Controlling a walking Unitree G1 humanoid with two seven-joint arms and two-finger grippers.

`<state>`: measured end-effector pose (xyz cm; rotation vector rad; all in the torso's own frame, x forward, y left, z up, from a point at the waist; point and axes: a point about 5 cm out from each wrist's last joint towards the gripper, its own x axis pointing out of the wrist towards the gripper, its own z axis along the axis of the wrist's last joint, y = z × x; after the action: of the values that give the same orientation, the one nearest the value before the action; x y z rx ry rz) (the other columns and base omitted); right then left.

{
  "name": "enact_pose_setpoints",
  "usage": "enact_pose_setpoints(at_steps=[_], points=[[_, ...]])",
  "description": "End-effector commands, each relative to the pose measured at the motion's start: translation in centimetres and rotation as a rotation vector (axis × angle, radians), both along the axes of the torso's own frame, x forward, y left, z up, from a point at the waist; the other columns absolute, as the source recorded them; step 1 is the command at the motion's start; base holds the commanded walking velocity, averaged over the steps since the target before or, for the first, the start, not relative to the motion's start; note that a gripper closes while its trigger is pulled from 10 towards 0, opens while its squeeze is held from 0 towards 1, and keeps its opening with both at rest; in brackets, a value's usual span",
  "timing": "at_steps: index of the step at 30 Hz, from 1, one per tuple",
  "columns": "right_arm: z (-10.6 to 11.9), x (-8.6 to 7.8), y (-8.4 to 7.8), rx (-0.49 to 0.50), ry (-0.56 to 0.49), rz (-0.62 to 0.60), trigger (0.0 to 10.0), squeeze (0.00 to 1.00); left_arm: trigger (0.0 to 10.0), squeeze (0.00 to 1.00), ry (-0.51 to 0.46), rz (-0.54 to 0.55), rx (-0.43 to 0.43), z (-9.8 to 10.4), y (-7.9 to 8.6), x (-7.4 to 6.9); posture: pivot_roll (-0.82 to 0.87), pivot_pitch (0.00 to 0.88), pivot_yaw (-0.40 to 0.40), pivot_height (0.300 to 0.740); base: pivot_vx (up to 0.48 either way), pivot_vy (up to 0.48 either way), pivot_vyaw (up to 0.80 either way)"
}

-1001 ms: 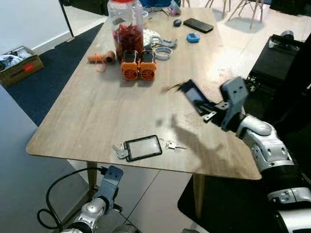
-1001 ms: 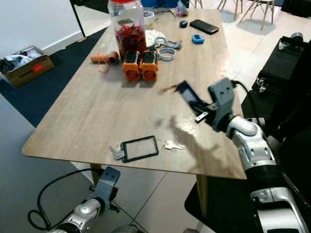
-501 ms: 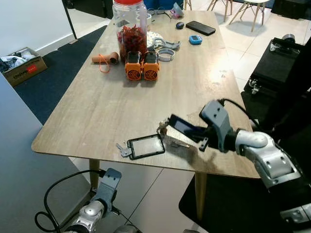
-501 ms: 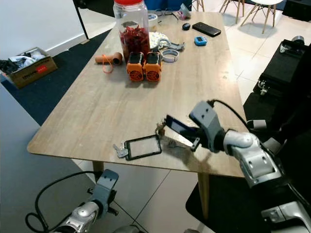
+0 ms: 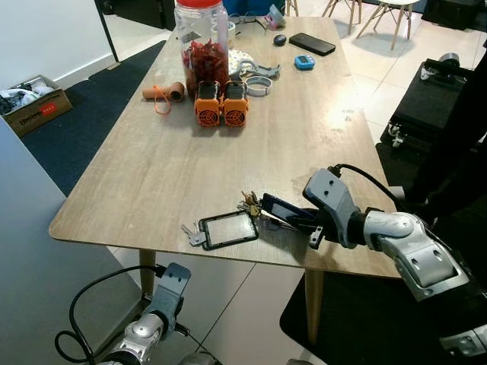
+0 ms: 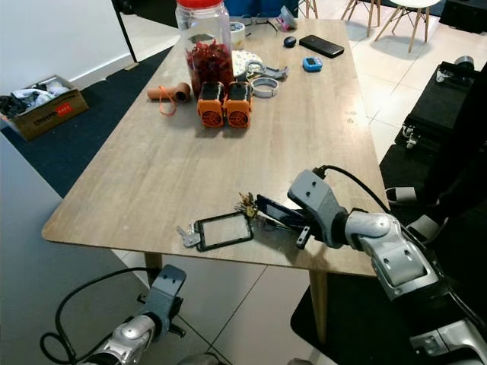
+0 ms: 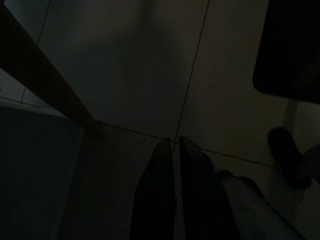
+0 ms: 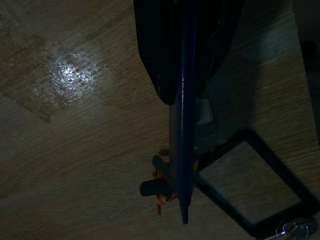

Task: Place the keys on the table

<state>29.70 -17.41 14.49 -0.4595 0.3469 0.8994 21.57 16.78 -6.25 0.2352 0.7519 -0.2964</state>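
Note:
A bunch of keys [image 5: 248,202] on a flat dark-blue tag [image 5: 283,210] rests on the wooden table [image 5: 152,167] near its front edge. My right gripper [image 5: 293,216] is low over the table, shut on that tag. In the right wrist view the tag [image 8: 181,160] runs edge-on out from between the fingers, and the keys [image 8: 159,189] lie at its far end. They touch the corner of a black-framed card holder [image 5: 226,230]. The left gripper [image 5: 173,277] hangs under the table edge; in its wrist view the fingers [image 7: 160,165] lie together.
More small keys [image 5: 192,233] lie at the card holder's left end. Further back stand two orange fans [image 5: 221,103], a big jar [image 5: 199,42], tape rolls and a phone [image 5: 310,43]. A black case [image 5: 434,99] stands right of the table, a cardboard box [image 5: 30,103] left.
My right gripper has come down and toward the table's front edge with the tag. The keys, held in the air before, now lie on the wood beside the card holder.

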Motion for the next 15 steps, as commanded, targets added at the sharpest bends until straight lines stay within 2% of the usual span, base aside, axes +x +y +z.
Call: enact_pose_setpoints(at_steps=[1, 2, 3, 4, 5, 13, 15], points=[[-0.8, -0.4, 0.0, -0.022, 0.054, 0.006, 10.0, 0.18, 10.0, 0.00, 0.015, 0.016, 0.002, -0.2, 0.4, -0.3, 0.02, 0.060, 0.031, 0.740, 0.000, 0.000, 0.00], [-0.8, -0.5, 0.0, -0.020, 0.059, 0.006, 10.0, 0.18, 10.0, 0.00, 0.015, 0.017, 0.002, -0.2, 0.4, -0.3, 0.02, 0.060, 0.031, 0.740, 0.000, 0.000, 0.00], [-0.8, -0.5, -0.1, -0.017, 0.063, 0.002, 10.0, 0.85, 10.0, 0.00, 0.016, 0.017, 0.002, -0.2, 0.4, -0.3, 0.02, 0.060, 0.032, 0.740, 0.000, 0.000, 0.00], [-0.8, -0.5, -0.1, -0.017, 0.063, 0.002, 10.0, 0.85, 10.0, 0.00, 0.016, 0.017, 0.002, -0.2, 0.4, -0.3, 0.02, 0.060, 0.032, 0.740, 0.000, 0.000, 0.00], [-0.7, -0.5, -0.1, -0.015, 0.066, -0.001, 10.0, 1.00, 10.0, 0.00, 0.016, 0.017, 0.002, -0.2, 0.4, -0.3, 0.02, 0.059, 0.032, 0.740, 0.000, 0.000, 0.00], [-0.1, 0.1, -1.0, -0.018, 0.033, -0.065, 10.0, 1.00, 10.0, 0.00, 0.018, 0.016, 0.001, -0.1, 0.3, -0.2, 0.02, 0.057, 0.034, 0.740, 0.000, 0.000, 0.00], [0.6, 0.7, -1.4, -0.036, -0.025, -0.099, 10.0, 1.00, 10.0, 0.00, 0.015, 0.015, 0.001, -0.1, 0.3, -0.1, 0.02, 0.055, 0.035, 0.740, 0.000, 0.000, 0.00]])
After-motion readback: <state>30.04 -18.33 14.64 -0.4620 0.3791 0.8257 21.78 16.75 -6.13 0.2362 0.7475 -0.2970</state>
